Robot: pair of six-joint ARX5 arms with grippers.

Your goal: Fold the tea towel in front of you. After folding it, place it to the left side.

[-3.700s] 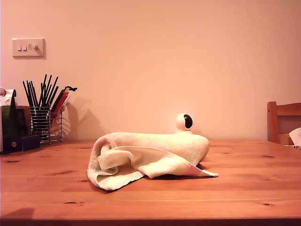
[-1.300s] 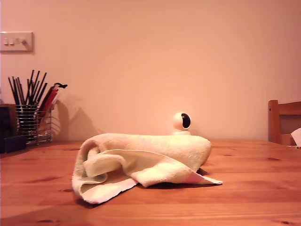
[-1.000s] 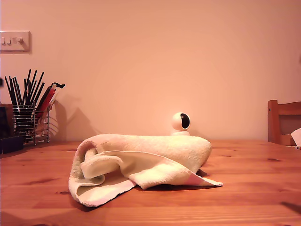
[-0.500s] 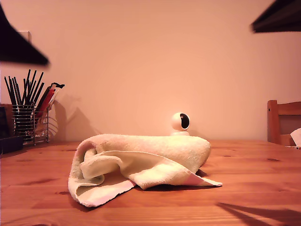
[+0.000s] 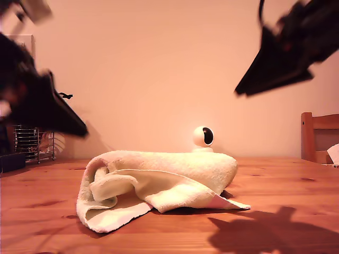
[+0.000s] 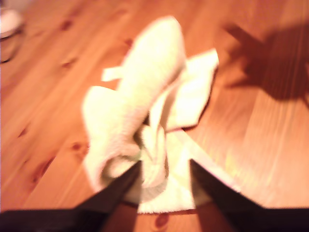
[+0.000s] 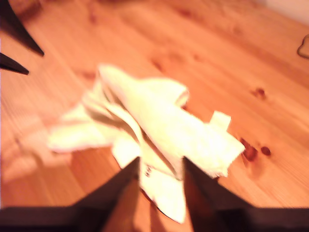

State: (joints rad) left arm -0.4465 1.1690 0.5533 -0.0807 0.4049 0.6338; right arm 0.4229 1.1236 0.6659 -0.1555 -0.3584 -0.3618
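The cream-white tea towel (image 5: 159, 182) lies crumpled in a loose roll on the wooden table (image 5: 286, 180), its curled open end toward the exterior view's left. My first gripper (image 5: 79, 128) hangs blurred above that end, at the exterior view's left, open and empty. In the first wrist view its dark fingers (image 6: 118, 186) spread over the tea towel (image 6: 145, 96), my first gripper (image 6: 165, 166) clear of the cloth. My second gripper (image 5: 241, 91) hovers high at the exterior view's right, also open. The second wrist view shows my second gripper (image 7: 160, 162) above the tea towel (image 7: 159, 121).
A small white round camera (image 5: 203, 137) stands just behind the towel. A wire holder (image 5: 33, 144) sits at the back of the exterior view's left, partly hidden by the arm. A wooden chair (image 5: 319, 136) shows at the exterior view's right edge.
Both arms have come down into the exterior view from the top corners toward the towel, casting a growing shadow on the table. The towel has not moved.
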